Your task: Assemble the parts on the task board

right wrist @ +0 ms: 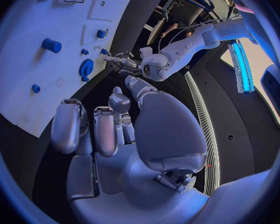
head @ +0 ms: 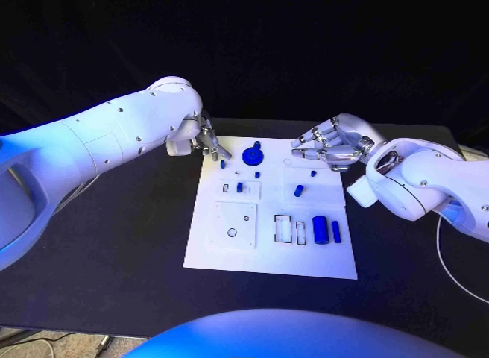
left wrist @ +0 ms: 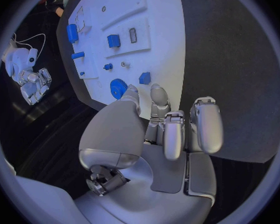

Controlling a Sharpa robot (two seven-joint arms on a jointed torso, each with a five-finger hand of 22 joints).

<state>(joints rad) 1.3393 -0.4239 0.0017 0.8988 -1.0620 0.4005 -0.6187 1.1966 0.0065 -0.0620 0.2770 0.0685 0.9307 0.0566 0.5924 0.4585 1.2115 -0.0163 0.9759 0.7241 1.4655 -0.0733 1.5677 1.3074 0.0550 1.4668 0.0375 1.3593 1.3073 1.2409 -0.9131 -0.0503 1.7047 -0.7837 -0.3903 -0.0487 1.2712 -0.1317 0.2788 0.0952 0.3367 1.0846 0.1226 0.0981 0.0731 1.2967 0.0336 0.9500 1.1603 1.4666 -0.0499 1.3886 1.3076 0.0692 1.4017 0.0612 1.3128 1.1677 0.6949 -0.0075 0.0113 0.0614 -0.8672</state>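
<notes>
A white board lies mid-table. The left hand hovers at the board's 11 o'clock corner, fingers pointing down beside a small blue peg. The right hand hangs at 1 o'clock, fingers curled, holding nothing. A blue gear sits at 12 o'clock between the hands. Two blue cylinders lie toward 4 o'clock.

Blue parts on white task board, black table.
</notes>
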